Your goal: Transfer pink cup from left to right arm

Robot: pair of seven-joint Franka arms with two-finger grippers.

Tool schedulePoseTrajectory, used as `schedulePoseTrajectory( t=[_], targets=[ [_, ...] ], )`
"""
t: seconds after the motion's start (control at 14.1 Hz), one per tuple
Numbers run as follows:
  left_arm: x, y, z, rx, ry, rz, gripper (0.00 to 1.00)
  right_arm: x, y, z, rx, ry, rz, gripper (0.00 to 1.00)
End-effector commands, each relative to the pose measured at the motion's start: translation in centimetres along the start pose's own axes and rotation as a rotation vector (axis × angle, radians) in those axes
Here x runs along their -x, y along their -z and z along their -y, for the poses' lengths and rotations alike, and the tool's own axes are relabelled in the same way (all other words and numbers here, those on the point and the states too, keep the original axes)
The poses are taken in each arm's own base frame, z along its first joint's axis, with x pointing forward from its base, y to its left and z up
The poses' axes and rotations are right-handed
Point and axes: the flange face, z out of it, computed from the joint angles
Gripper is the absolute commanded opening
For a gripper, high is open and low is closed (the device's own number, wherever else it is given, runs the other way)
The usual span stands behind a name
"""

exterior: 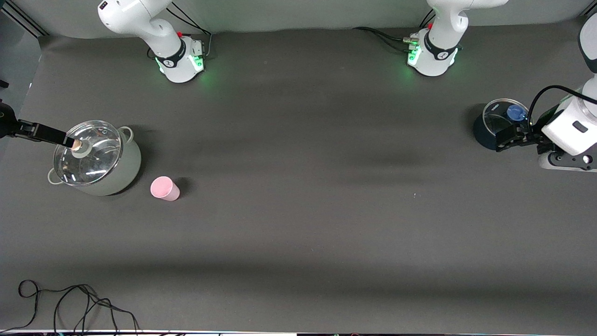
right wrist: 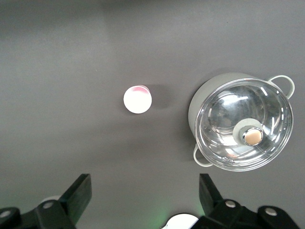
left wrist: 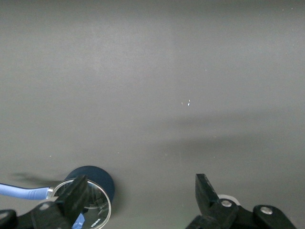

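Pink plastic cup (exterior: 164, 188) upright on tabletop (exterior: 298, 224) — at the right arm's end.
Left gripper (exterior: 506, 140) well apart, right gripper (exterior: 60, 136) over the glass-lidded steel pot (exterior: 95, 158) beside it — both released, empty.

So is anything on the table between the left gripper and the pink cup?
Nothing visible. The left gripper hangs open over the dark blue pot at its own end; bare mat runs from there to the pink cup, which stands beside the grey lidded pot under the open right gripper.
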Motion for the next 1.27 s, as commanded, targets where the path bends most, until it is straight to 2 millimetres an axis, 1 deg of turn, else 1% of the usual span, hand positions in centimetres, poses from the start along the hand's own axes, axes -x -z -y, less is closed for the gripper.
schedulePoseTrajectory(
  t=[0.0,0.28,0.35,0.42,0.49,0.71,0.85,0.92,0.99,1.06,1.2],
  targets=[
    [0.1,0.3,-0.1,0.004,-0.013,-0.009,1.0,0.1,0.6,-0.4,0.019,-0.016,-0.008,1.0],
    [0.2,0.2,0.3,-0.002,-0.019,-0.002,1.0,0.1,0.4,0.1,0.019,-0.007,-0.005,1.0],
    [0.2,0.3,0.3,-0.002,-0.021,0.001,1.0,-0.1,0.4,-0.7,0.015,-0.021,-0.003,1.0],
    [0.3,0.3,0.3,-0.002,-0.027,0.001,1.0,-0.4,0.1,-1.1,0.001,-0.017,0.005,1.0],
    [0.2,0.3,0.2,-0.005,-0.033,0.001,1.0,-0.5,0.1,-2.1,-0.022,-0.017,0.009,1.0],
    [0.3,0.2,0.4,-0.001,-0.051,0.011,1.0,0.0,0.5,-2.9,-0.016,0.002,0.005,1.0],
    [0.3,0.4,0.3,0.002,-0.036,0.007,1.0,0.6,1.1,-2.8,-0.012,0.027,-0.005,1.0],
    [0.2,0.6,0.3,-0.001,-0.036,0.004,1.0,1.0,1.3,-2.3,0.016,0.045,-0.011,1.0],
    [0.1,0.6,0.4,-0.004,-0.036,0.003,1.0,1.4,1.2,-1.9,0.034,0.057,-0.022,1.0],
    [0.0,0.6,0.4,-0.005,-0.036,0.003,1.0,2.2,1.1,-1.5,0.036,0.069,-0.042,1.0],
    [-0.1,0.6,0.2,-0.002,-0.038,-0.005,1.0,3.2,0.2,-1.8,0.032,0.071,-0.069,1.0]
  ],
)
